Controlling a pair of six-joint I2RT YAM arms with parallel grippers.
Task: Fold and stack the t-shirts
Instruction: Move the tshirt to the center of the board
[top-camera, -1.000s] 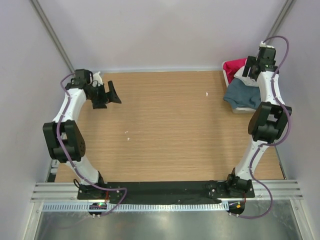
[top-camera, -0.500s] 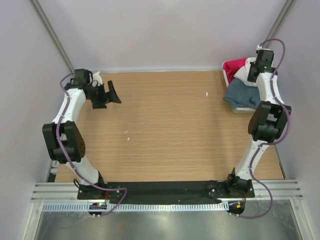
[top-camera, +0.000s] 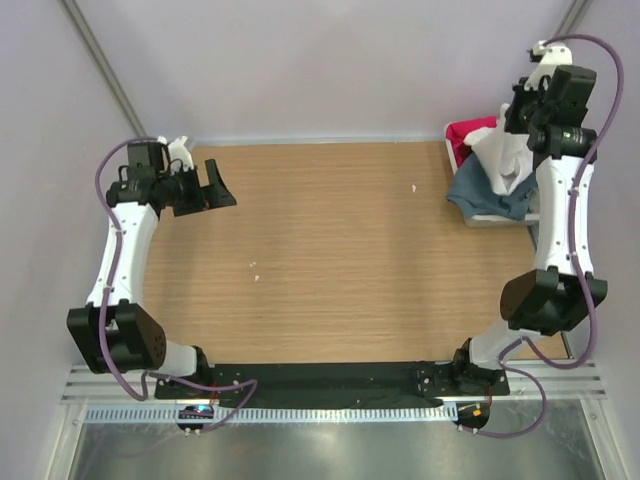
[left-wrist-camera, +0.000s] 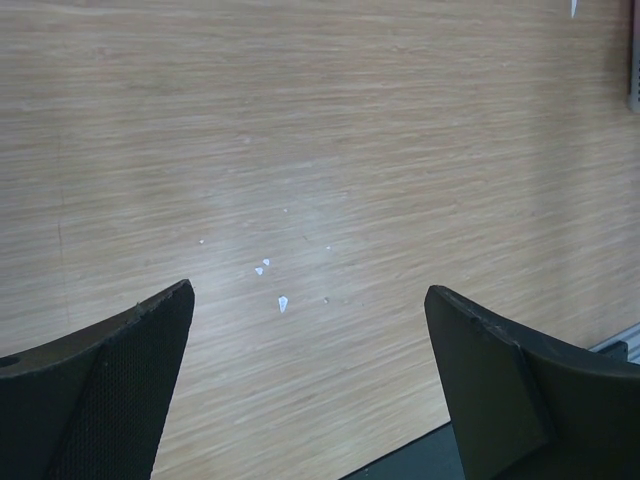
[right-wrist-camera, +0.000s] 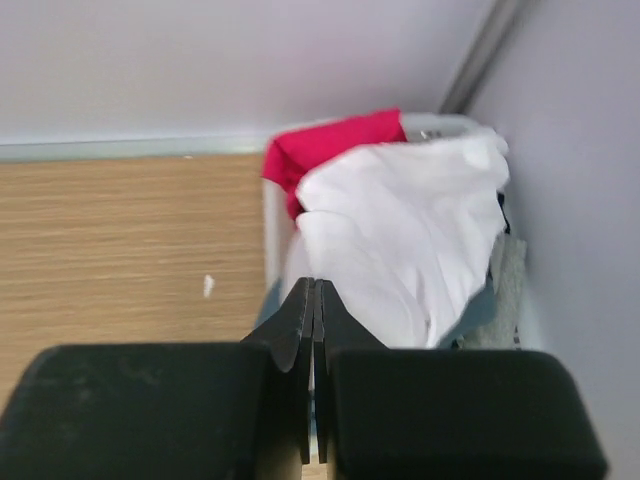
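Note:
In the top view a white t-shirt (top-camera: 505, 152) hangs stretched upward from the pile at the table's far right corner. My right gripper (top-camera: 522, 108) is shut on its top edge, high above the pile. The right wrist view shows the closed fingers (right-wrist-camera: 303, 310) pinching a thin fold, with the white t-shirt (right-wrist-camera: 405, 235) draped below them. A red-pink t-shirt (right-wrist-camera: 330, 142) lies behind it and a slate blue t-shirt (top-camera: 478, 190) spills over the front. My left gripper (top-camera: 222, 185) is open and holds nothing above the far left of the table; bare wood shows between its fingers (left-wrist-camera: 120, 360).
The shirts sit in a white basket (top-camera: 492, 220) against the right wall; its rim (right-wrist-camera: 271, 225) shows in the right wrist view. Small white specks (left-wrist-camera: 280, 302) lie on the wooden table (top-camera: 330, 250). Walls close in at the back and sides.
My right gripper closed on the white t-shirt and rose, pulling it up out of the pile. The left arm shifted a little to the left, still open.

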